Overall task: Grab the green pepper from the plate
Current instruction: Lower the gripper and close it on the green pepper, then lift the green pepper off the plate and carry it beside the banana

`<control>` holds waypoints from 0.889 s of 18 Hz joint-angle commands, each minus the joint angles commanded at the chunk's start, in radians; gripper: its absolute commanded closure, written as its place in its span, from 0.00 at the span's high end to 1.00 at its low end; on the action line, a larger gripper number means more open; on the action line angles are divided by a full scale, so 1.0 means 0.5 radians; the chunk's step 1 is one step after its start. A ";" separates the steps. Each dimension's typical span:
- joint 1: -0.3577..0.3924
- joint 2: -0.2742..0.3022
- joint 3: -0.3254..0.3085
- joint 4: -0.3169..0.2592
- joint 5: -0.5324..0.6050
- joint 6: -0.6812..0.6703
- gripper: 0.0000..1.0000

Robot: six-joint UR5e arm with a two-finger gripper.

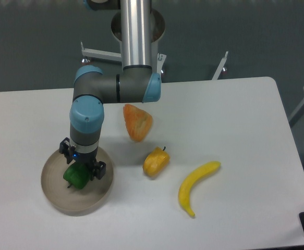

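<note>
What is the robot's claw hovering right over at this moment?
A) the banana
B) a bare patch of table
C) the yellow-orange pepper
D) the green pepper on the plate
D: the gripper sits directly above the green pepper, inside the plate.

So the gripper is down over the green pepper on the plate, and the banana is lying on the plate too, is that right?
Not quite. The camera view shows the banana lying on the white table, well to the right of the plate, not on it. The rest holds: the gripper is down over the green pepper, which sits on the plate.
</note>
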 joint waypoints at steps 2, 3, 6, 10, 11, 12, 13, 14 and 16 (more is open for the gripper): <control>0.003 0.006 0.000 0.000 0.000 0.003 0.48; 0.000 0.009 0.003 0.000 -0.003 0.003 0.43; 0.003 0.021 0.024 -0.003 -0.003 0.009 0.37; 0.006 0.043 0.132 -0.021 0.000 0.012 0.37; 0.018 0.052 0.165 -0.021 0.043 0.024 0.37; 0.043 0.070 0.187 -0.028 0.101 0.070 0.37; 0.082 0.098 0.184 -0.034 0.159 0.150 0.37; 0.131 0.113 0.178 -0.037 0.208 0.248 0.37; 0.233 0.150 0.199 -0.098 0.230 0.423 0.37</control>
